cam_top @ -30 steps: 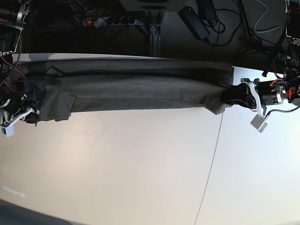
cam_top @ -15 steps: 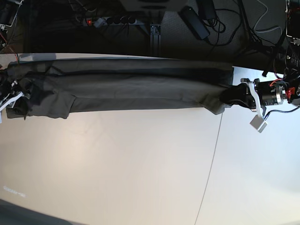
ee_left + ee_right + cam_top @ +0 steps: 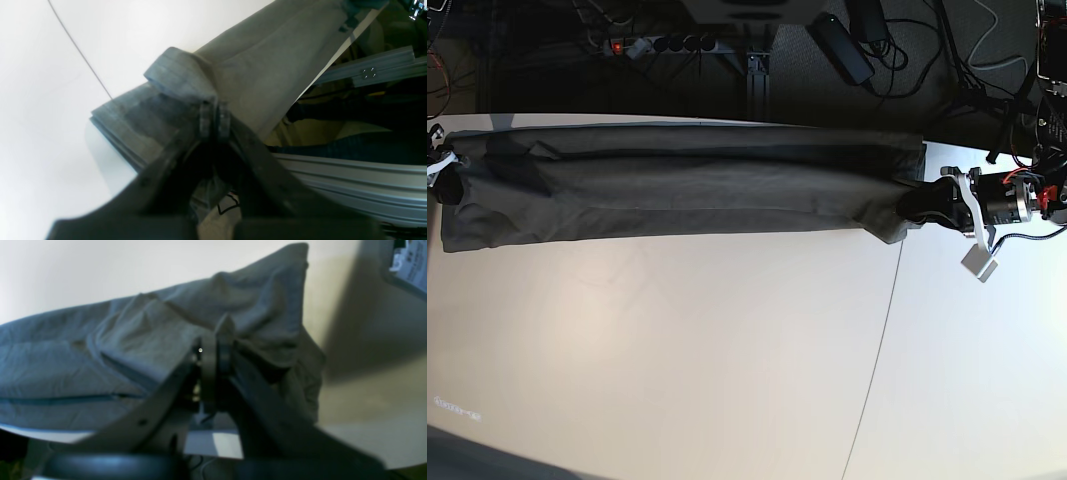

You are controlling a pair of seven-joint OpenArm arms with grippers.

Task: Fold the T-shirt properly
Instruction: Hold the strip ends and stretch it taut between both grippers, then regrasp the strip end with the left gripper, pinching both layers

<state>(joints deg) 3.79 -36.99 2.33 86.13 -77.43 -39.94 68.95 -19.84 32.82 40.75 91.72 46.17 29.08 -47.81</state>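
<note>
Nothing is showing as legible text. A faint pale marking [image 3: 457, 404] is lying low on the surface [image 3: 727, 350] in the base view, too small to read. A white label [image 3: 411, 260] with blurred print is showing in the right wrist view, also unreadable.

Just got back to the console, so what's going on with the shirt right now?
Both arms hold the T-shirt, which lies stretched in a long, narrow folded band along the far edge of the white table. The left gripper is shut on a bunched corner at one end, and the right gripper is shut on the cloth at the other. The lengthwise fold looks done; the crosswise fold is not yet made.
</note>
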